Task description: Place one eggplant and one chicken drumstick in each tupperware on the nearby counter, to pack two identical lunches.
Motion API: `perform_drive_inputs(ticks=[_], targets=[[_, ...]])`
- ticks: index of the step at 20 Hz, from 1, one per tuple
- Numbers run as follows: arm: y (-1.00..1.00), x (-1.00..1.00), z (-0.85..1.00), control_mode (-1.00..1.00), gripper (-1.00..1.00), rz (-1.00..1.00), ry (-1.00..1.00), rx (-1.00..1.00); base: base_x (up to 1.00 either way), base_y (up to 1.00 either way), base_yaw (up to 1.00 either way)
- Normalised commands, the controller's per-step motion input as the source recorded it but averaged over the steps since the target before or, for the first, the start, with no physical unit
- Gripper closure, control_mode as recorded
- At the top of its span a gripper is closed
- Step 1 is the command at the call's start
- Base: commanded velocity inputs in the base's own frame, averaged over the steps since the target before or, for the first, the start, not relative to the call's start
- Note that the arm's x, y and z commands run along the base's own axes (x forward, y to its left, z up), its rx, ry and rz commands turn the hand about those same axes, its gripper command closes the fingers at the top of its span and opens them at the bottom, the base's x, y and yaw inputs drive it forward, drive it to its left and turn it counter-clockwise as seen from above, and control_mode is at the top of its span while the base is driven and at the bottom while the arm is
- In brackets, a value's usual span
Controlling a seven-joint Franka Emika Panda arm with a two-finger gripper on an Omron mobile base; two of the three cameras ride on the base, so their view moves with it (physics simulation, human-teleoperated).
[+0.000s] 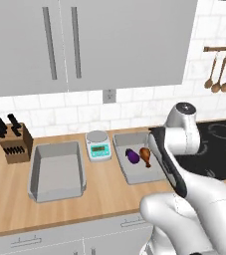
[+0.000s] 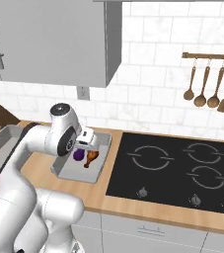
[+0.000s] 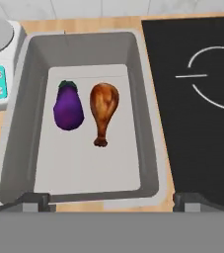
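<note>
A grey tupperware on the wooden counter holds one dark purple eggplant and one brown chicken drumstick, lying side by side and apart. The same tupperware shows the eggplant and drumstick in the left base view. A second tupperware to its left is empty. My gripper hovers above the filled container's near rim, open, nothing between its fingertips. From the right base view the eggplant and drumstick lie just below my hand.
A white digital scale stands between the two containers. The black stovetop borders the filled tupperware on the right. A knife block sits at the far left of the counter. Wooden utensils hang on the wall above the stove.
</note>
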Motion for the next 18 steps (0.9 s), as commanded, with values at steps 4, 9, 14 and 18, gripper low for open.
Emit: perform_drive_inputs(ticks=[4, 9, 14, 18], targets=[[0.0, -0.73, 0.61, -1.0, -1.0, 0.0, -0.09, 0.0, 0.0, 0.0, 0.0], [0.0, -0.8, 0.61, -1.0, -1.0, 0.0, -0.15, 0.0, 0.0, 0.0, 0.0], [0.01, -0.68, 0.76, -1.0, -1.0, 0.0, -0.11, 0.0, 0.0, 0.0, 0.0], [0.0, -0.61, 0.47, 1.0, -1.0, 0.0, -0.05, 0.0, -0.25, 0.0, 0.0]])
